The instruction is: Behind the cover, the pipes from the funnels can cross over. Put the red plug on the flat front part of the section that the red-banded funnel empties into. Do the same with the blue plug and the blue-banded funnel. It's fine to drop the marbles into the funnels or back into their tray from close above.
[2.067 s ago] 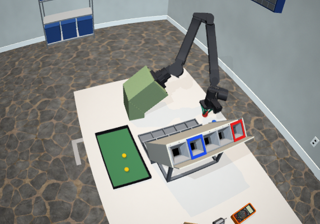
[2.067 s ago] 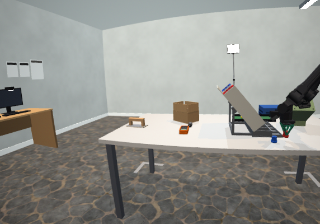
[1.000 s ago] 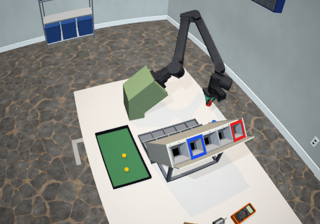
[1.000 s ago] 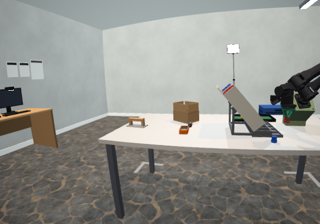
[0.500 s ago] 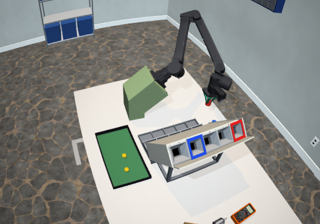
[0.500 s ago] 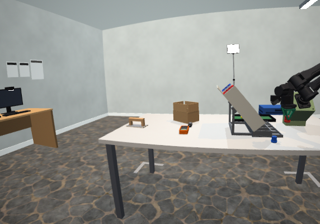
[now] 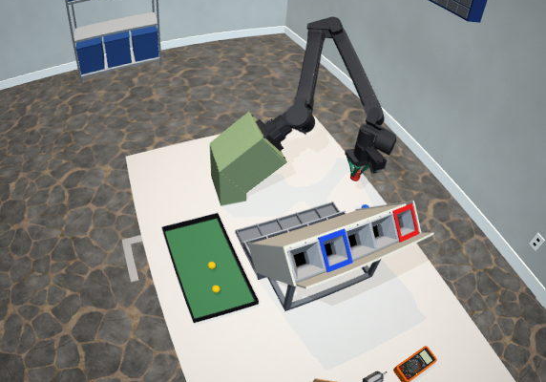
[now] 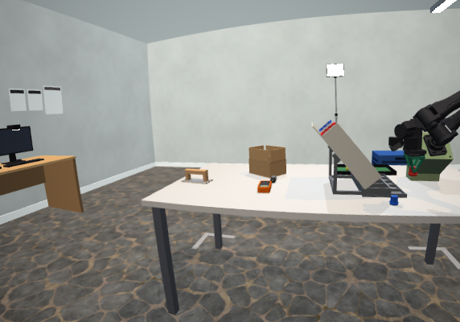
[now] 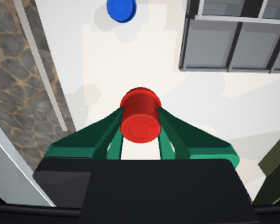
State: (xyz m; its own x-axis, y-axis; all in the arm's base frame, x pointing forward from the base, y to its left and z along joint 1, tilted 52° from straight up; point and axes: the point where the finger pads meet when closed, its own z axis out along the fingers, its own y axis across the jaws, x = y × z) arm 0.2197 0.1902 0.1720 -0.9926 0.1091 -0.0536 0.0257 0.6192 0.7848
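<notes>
With the tool [image 7: 360, 171] [image 8: 412, 169] [image 9: 140, 112] pinching the red plug [image 7: 355, 177] [image 8: 412, 173] [image 9: 140, 120], the arm should centre it upright over the chosen section's flat front before lowering.

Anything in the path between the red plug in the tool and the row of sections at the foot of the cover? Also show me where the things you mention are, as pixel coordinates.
Nothing visible blocks it: the wrist view shows only bare tabletop between the red plug [image 7: 355, 177] [image 8: 412, 173] [image 9: 140, 128] and the nearest section [image 9: 206, 46]. The blue plug [image 8: 394, 200] [image 9: 121, 9] sits off to one side.
</notes>
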